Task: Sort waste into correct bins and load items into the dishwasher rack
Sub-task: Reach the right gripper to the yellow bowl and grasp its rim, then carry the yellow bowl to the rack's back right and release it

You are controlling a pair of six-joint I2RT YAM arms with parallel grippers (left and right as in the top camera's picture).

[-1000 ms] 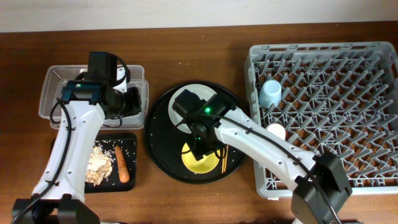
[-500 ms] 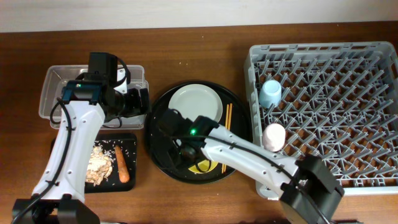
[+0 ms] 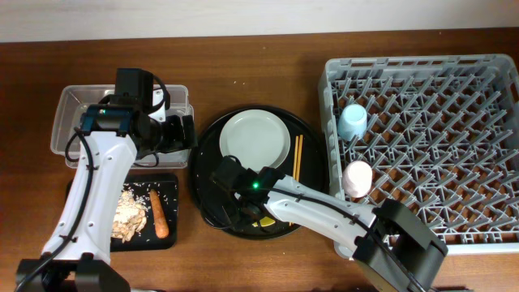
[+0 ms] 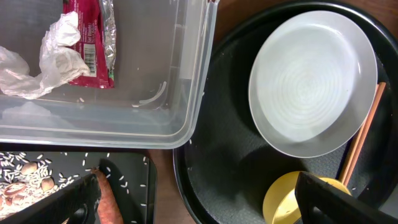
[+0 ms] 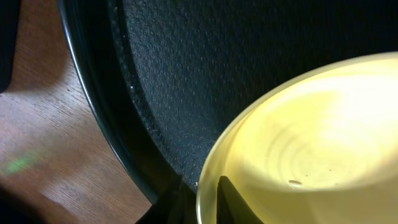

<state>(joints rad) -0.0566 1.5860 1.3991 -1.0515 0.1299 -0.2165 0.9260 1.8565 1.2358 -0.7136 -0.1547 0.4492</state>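
My right gripper is shut on the rim of the yellow bowl, one finger inside and one outside. The bowl lies at the front of the round black tray, mostly hidden under my right arm. My left gripper hangs open and empty by the clear tub's right end. The tub holds a red wrapper and white tissue. A pale plate and chopsticks lie in the round tray. The grey rack holds a blue cup and a white cup.
The shallow black tray at the front left carries a carrot piece, beige scraps and rice grains. A strip of bare wooden table separates it from the round tray. The rack fills the right side.
My right arm has swung from over the plate to the round tray's front left, uncovering plate and chopsticks, and its jaws have closed on the bowl's rim. My left jaws have spread open.
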